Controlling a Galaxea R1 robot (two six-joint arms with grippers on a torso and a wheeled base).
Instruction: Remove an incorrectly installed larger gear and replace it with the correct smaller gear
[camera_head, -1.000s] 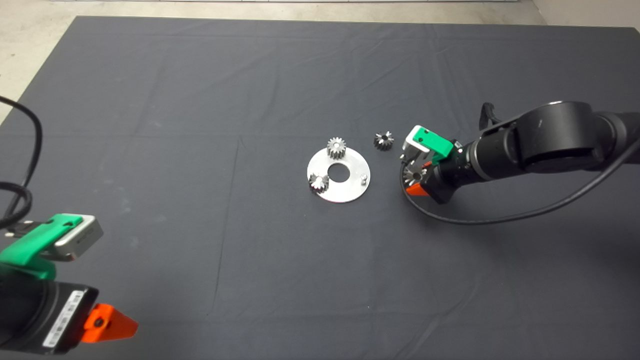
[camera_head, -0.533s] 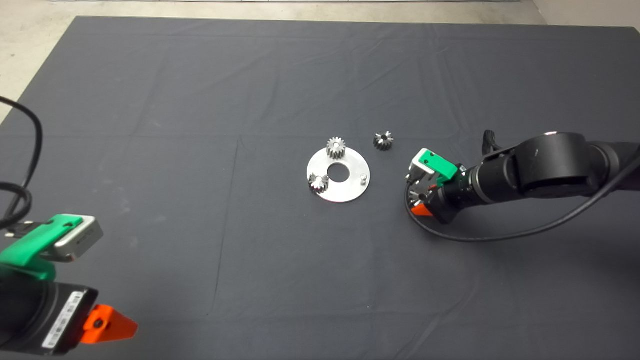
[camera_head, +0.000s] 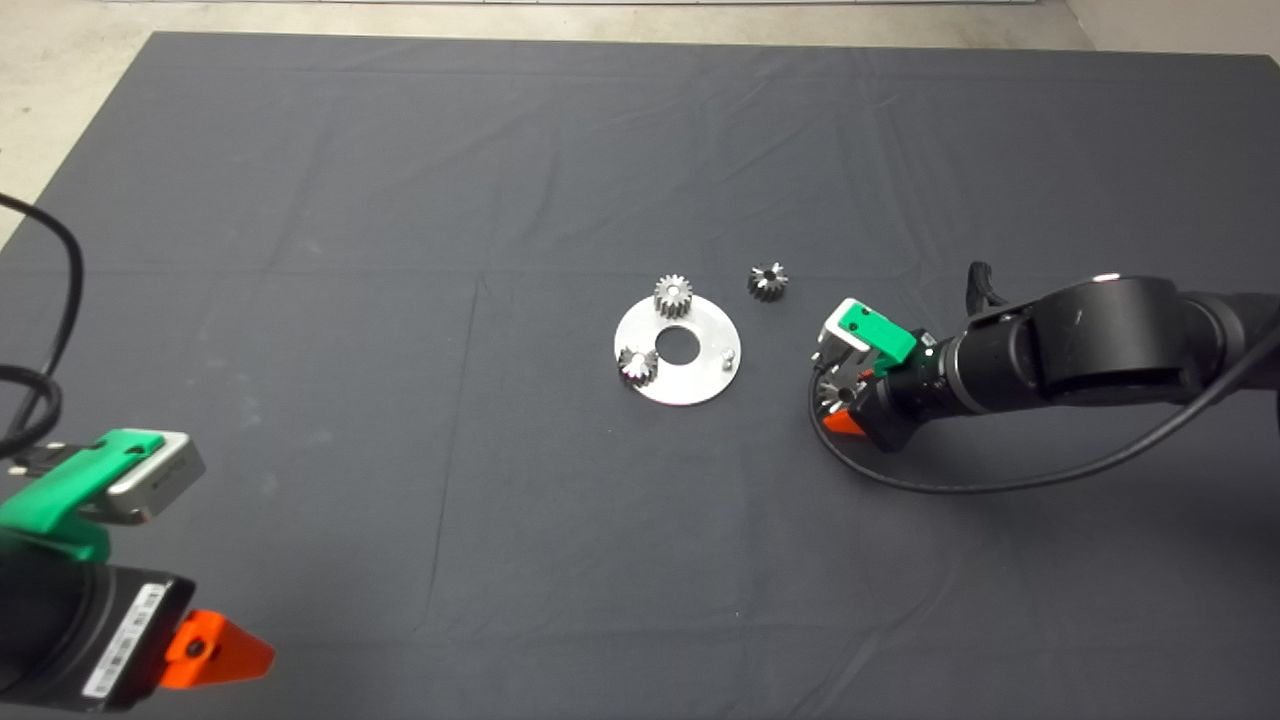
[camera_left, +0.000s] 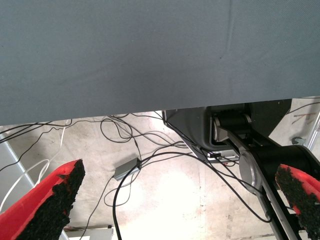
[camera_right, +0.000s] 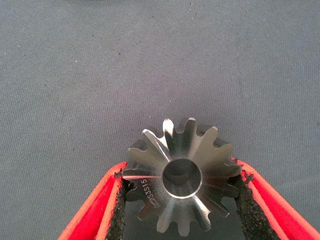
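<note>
My right gripper hangs low over the mat, right of the round silver plate. It is shut on the larger gear. In the right wrist view both black pads press the flanks of this gear, which is bright steel stamped SS15. I cannot tell whether it touches the mat. A smaller gear lies loose on the mat behind the plate's right side. Two more small gears sit on the plate. A bare pin stands at the plate's right rim.
My left gripper waits open at the lower left corner. The left wrist view shows the mat's edge and cables on the floor. A black cable hangs in a loop from the right arm.
The right gripper has carried the larger gear toward the near edge and lower to the mat, away from the loose small gear. Over the last half second it barely moved.
</note>
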